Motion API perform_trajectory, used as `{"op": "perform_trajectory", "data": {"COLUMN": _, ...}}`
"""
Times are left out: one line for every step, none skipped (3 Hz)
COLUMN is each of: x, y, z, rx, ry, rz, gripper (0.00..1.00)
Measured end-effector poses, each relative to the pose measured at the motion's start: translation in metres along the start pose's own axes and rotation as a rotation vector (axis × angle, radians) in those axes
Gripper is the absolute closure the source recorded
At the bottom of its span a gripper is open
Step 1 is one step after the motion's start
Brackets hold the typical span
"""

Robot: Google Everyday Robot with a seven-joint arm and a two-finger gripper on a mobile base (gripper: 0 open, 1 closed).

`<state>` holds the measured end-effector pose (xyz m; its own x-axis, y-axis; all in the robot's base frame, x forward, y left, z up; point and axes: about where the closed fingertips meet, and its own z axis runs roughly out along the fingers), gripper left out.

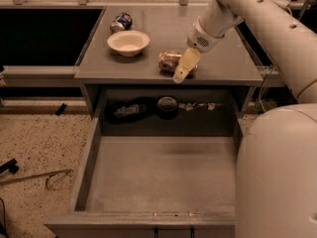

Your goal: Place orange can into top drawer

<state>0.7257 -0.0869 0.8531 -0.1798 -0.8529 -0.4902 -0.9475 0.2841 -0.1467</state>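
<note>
On the countertop [225, 58], close to its front edge, your orange can [167, 61] lies just right of the middle. Your gripper [182, 69] sits right against the can's right side, angled down from the arm; you cannot tell whether it is open or closed on the can. Below, the top drawer [161, 177] stands pulled out. A white bowl [128, 42] and a blue-and-white can [121, 21] sit further left.

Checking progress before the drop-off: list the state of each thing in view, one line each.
Shiny orange-gold and brown drink can: on its side on the grey countertop.
Wide grey top drawer: pulled open, can not in it.
Round white bowl: upright, empty.
Blue-and-white can: on its side behind the bowl.
Gripper: low over the countertop, right at the orange can.
</note>
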Motion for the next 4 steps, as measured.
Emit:
{"op": "perform_trajectory", "data": {"x": 0.000, "y": 0.000, "z": 0.001, "rx": -0.001, "ry": 0.001, "rz": 0.001, "gripper": 0.17}}
{"op": "perform_trajectory", "data": {"x": 0.000, "y": 0.000, "z": 0.001, "rx": -0.001, "ry": 0.001, "rz": 0.001, "gripper": 0.40}}
{"op": "perform_trajectory", "data": {"x": 0.000, "y": 0.006, "z": -0.003, "rx": 0.002, "ry": -0.003, "rz": -0.005, "gripper": 0.63}}
{"op": "perform_trajectory", "data": {"x": 0.004, "y": 0.031, "z": -0.022, "rx": 0.015, "ry": -0.027, "rz": 0.001, "gripper": 0.87}}
